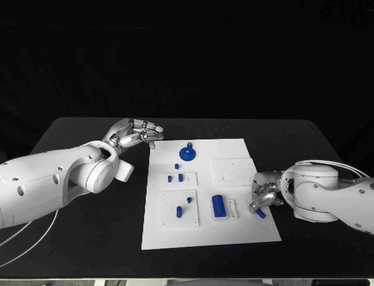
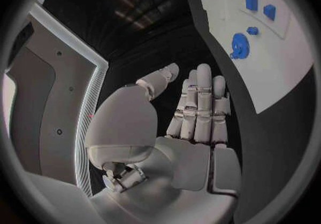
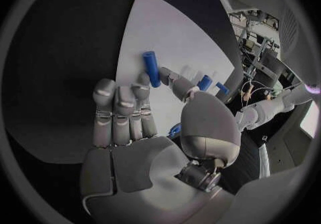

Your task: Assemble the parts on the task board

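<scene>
The white task board (image 1: pixel 239 229) lies mid-table. On it are a round blue knobbed part (image 1: pixel 188 153), small blue pieces (image 1: pixel 175 177) in one recess, others (image 1: pixel 184 204) in a lower recess, and a blue cylinder (image 1: pixel 218 205). My left hand (image 1: pixel 137 133) hovers off the board's far-left corner, fingers straight (image 2: pixel 199 107), holding nothing; the round part (image 2: pixel 238 46) is off to its side. My right hand (image 1: pixel 262 198) is at the board's right edge with fingers curled. A small blue peg (image 1: pixel 260 213) is held between that hand's fingers.
Black table (image 1: pixel 84 238) surrounds the board on all sides, with bare room to the left, right and behind. The board's raised white insets (image 1: pixel 231 168) sit on both its left and right halves. My right arm (image 1: pixel 342 199) stretches across the table's right side.
</scene>
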